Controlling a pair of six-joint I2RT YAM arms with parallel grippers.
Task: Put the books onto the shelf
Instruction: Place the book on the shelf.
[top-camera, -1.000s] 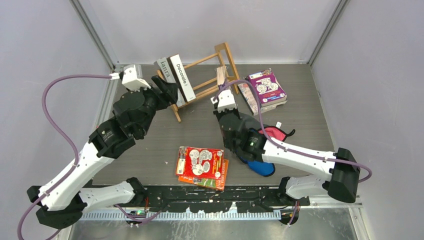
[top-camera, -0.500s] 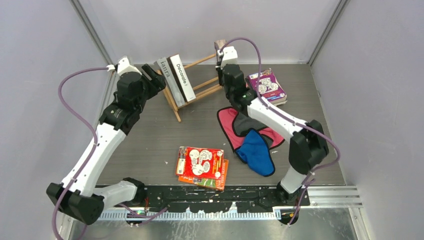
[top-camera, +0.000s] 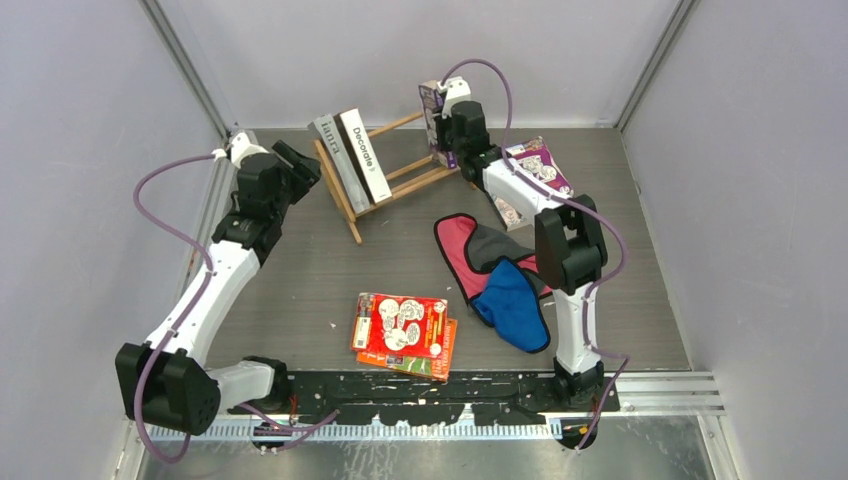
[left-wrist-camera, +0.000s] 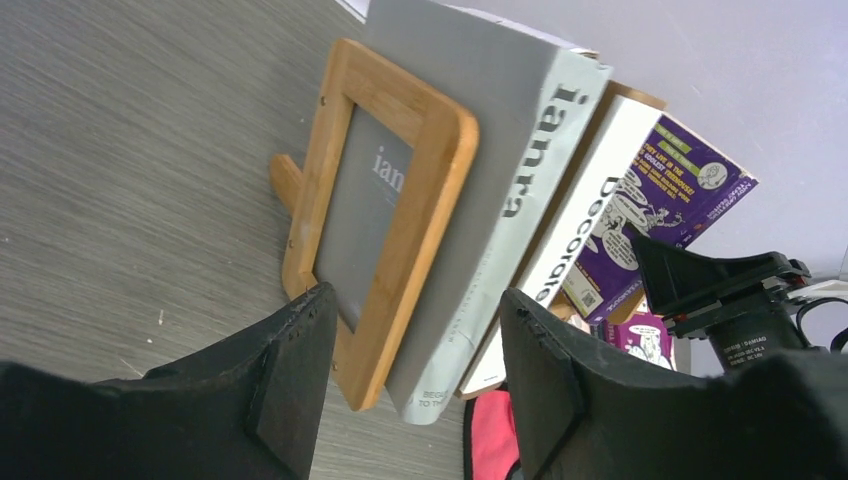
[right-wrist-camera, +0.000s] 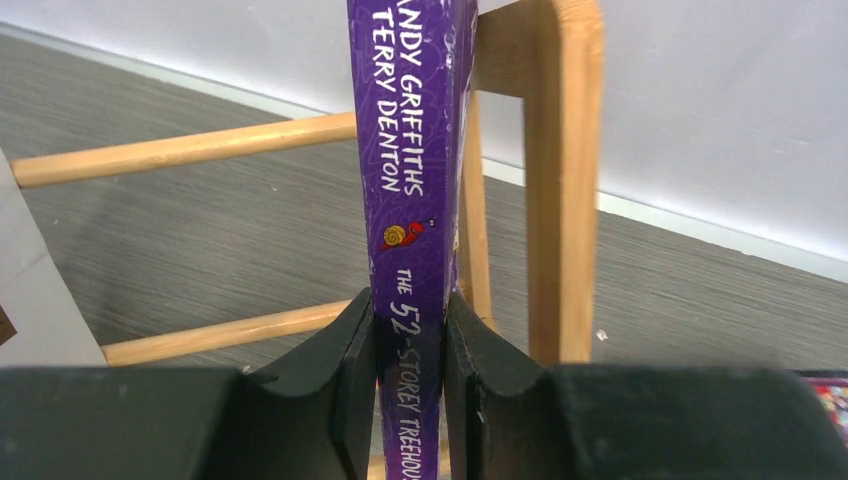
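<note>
Grey wood-grain surface (top-camera: 300, 275) carries the shelf (top-camera: 347, 217), with the grey book (top-camera: 330, 145) and Decorate book (top-camera: 365, 160) standing at its left end. The right wrist view shows the right claw (right-wrist-camera: 410, 340) clenched on the purple book (right-wrist-camera: 410, 150), held upright just beside the shelf's right end. The left claw (left-wrist-camera: 415, 305) is released and holds nothing. One second ago the right claw was over mid-surface and the left claw was at the books. The left claw is now drawn back.

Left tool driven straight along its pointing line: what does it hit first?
Probably the shelf's wooden end frame, dead ahead of the left tool; the grey book leans right behind it. Depth is unclear.
</note>
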